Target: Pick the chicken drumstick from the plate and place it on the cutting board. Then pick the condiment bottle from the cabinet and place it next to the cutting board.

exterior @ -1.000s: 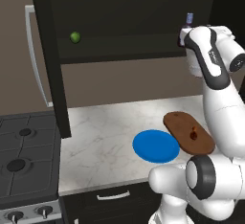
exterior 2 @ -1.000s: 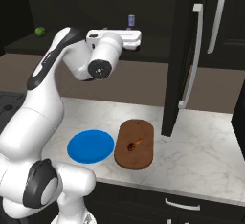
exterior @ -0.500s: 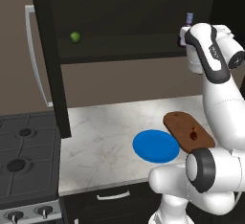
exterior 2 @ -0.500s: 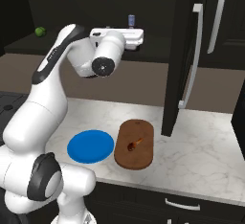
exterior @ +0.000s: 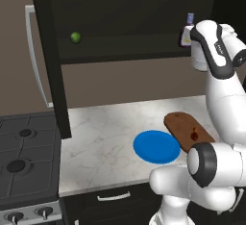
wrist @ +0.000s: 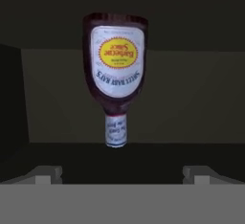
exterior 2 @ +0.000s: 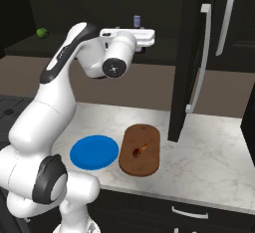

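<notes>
Bottle: one bottle [wrist: 116, 74], dark with an orange-white label and a pale cap, stands on the cabinet [exterior: 129, 12] shelf; in the hand view it appears upside down, cap toward the fingers, centred between them. In the left base view its label and cap [exterior: 188, 27] peek out just beside the arm's wrist; in the right base view its cap [exterior 2: 137, 21] rises above the hand.
Gripper: one gripper [wrist: 119, 173], raised to shelf height, pointed straight at the bottle.
Fingers: two fingers [wrist: 44, 174], spread wide, one at each side of the hand view, holding nothing and apart from the bottle.
Drumstick: one small reddish drumstick [exterior 2: 140, 150] lies on the board, near its middle; also seen in the left base view [exterior: 194, 134].
Board: one dark-brown board [exterior 2: 141, 150] lies flat on the table [exterior 2: 204, 152], just beside the plate.
Plate: one blue plate [exterior 2: 94, 152], bare, on the table between the board and the arm's base.
Fruit: one small green fruit [exterior: 75, 37] sits on the shelf, well apart from the bottle.
Cabinet door: one door with a long silver handle [exterior 2: 198, 62] stands open at the right of the right base view.
Stove: gas burners [exterior: 19, 152] at the table's left end.
</notes>
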